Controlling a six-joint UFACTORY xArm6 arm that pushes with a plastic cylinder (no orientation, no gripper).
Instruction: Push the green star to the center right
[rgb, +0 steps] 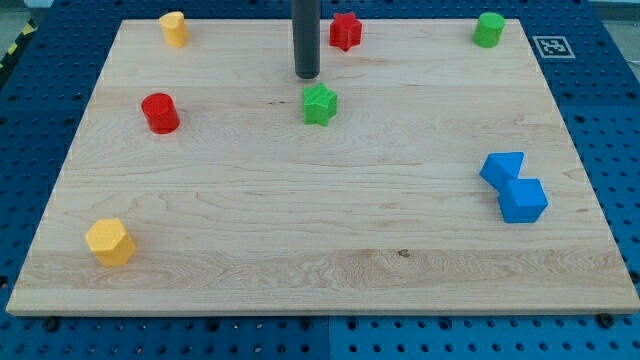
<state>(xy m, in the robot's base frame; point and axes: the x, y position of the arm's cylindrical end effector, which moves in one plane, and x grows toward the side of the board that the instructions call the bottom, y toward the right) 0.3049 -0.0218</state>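
Wooden board (300, 220) carries eight blocks: two red, two yellow, two green, two blue. Green star (319, 103), with no clear long axis, sits just below the rod's tip (307, 76), which holds nothing.

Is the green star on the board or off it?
On: the green star sits on the board, just below my tip.

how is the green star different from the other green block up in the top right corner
The green star has pointed arms, while the green cylinder is round and stands upright. The green star sits near the board's upper middle, just below my tip; the green cylinder sits far from my tip at the view's top right corner. The red star is nearer the green star than the green cylinder. Both share the same bright green and look similar in size.
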